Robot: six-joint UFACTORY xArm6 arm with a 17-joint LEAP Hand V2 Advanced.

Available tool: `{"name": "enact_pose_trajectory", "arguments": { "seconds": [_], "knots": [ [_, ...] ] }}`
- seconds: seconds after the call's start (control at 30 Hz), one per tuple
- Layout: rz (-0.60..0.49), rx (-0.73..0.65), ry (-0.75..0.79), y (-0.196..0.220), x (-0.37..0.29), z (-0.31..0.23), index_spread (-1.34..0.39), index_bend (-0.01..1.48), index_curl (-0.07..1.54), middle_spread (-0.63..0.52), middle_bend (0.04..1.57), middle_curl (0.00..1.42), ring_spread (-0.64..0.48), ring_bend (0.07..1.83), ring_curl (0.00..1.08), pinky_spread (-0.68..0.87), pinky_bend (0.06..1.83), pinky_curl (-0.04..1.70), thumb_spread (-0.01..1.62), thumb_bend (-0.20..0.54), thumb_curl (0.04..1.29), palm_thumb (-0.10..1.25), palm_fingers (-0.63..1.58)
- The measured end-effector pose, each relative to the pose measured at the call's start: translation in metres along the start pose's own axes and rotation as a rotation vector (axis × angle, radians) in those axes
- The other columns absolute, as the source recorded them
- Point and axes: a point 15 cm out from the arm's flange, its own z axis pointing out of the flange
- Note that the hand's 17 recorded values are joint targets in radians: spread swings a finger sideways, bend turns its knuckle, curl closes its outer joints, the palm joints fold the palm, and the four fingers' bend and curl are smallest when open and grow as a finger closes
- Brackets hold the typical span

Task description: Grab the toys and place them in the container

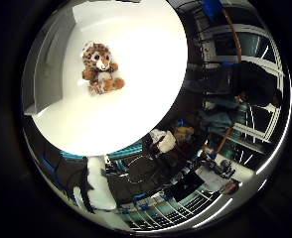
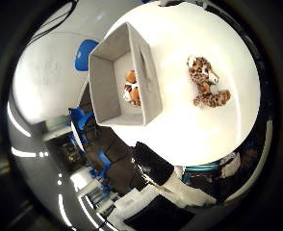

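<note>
White table (image 2: pixel 189 130) held your grey bin (image 2: pixel 105 91); beside it a spotted leopard toy (image 2: pixel 206 82) lay lengthwise, head pointing away. Another toy (image 2: pixel 132 89) sat inside. Your hand was empty.

We see a brown, spotted leopard toy (image 2: pixel 206 83) on a white table (image 2: pixel 189 130), a grey container (image 2: pixel 104 86), and an orange-and-white toy (image 2: pixel 132 88).
</note>
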Motion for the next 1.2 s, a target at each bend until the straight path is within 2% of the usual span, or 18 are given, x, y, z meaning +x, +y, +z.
{"name": "enact_pose_trajectory", "arguments": {
  "seconds": [0.27,0.77,1.2],
  "knots": [
    [0.039,0.036,0.002,-0.012,0.017,0.042,-0.37,0.16,0.27,0.15,0.21,0.33,0.24,0.38,0.23,0.49,0.58,0.28,1.16,-0.019,0.28,0.47,0.12],
    [0.055,-0.01,-0.008,-0.035,0.025,0.113,-0.37,0.15,0.27,0.15,0.2,0.33,0.24,0.36,0.24,0.48,0.57,0.27,1.14,-0.018,0.29,0.5,0.12],
    [0.05,-0.036,-0.009,-0.045,0.023,0.144,-0.36,0.16,0.27,0.15,0.2,0.33,0.24,0.34,0.24,0.48,0.56,0.27,1.13,-0.018,0.3,0.54,0.12]
  ]
}}
